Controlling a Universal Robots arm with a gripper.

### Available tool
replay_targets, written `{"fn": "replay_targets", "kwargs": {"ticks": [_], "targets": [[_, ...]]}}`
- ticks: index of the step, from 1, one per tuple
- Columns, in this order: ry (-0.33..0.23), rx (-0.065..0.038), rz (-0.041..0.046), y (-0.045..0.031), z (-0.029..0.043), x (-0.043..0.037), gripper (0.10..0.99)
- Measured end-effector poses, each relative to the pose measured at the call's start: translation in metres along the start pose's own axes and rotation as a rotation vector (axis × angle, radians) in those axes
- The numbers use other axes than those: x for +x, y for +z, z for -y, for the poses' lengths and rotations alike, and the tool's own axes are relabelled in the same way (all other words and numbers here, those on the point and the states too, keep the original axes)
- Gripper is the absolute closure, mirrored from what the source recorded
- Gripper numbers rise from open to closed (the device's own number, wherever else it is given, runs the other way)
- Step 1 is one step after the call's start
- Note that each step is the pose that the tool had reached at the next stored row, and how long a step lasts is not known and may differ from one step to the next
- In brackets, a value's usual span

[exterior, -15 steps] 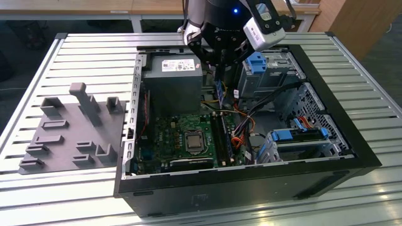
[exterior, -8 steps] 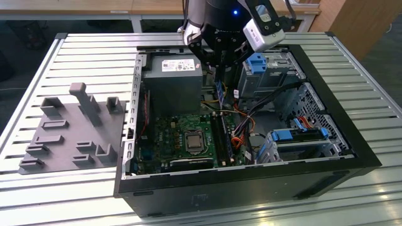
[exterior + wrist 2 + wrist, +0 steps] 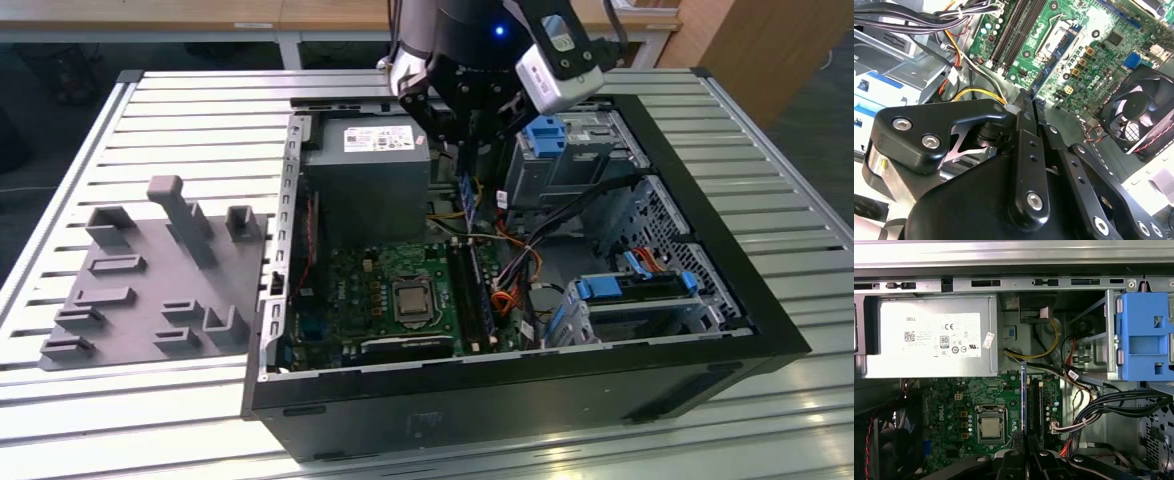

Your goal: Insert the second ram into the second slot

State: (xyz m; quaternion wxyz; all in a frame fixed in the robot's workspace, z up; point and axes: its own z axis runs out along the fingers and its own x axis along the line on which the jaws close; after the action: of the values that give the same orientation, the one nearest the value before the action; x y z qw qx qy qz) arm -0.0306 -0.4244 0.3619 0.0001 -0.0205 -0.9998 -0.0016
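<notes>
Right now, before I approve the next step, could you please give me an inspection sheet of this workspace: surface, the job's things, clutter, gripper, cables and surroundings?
Surface: slatted metal table, carrying an open black computer case.
Job's things: thin blue circuit-board ram stick, held edge-on above the green motherboard, beside the dark memory slots; not seated in one.
Clutter: grey moulded fixture tray on the table, at the exterior view's left of the case.
Gripper: black gripper, shut on the ram stick.
Cables: black cable bundle and yellow wires inside the case, near the slots.
Surroundings: wooden furniture beyond the table.
</notes>
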Motion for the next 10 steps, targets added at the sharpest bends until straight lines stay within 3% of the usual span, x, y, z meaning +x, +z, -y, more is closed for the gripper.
{"fn": "replay_targets", "kwargs": {"ticks": [10], "targets": [[0.0,0.0,0.0,0.004,0.0001,0.0,0.945]]}}
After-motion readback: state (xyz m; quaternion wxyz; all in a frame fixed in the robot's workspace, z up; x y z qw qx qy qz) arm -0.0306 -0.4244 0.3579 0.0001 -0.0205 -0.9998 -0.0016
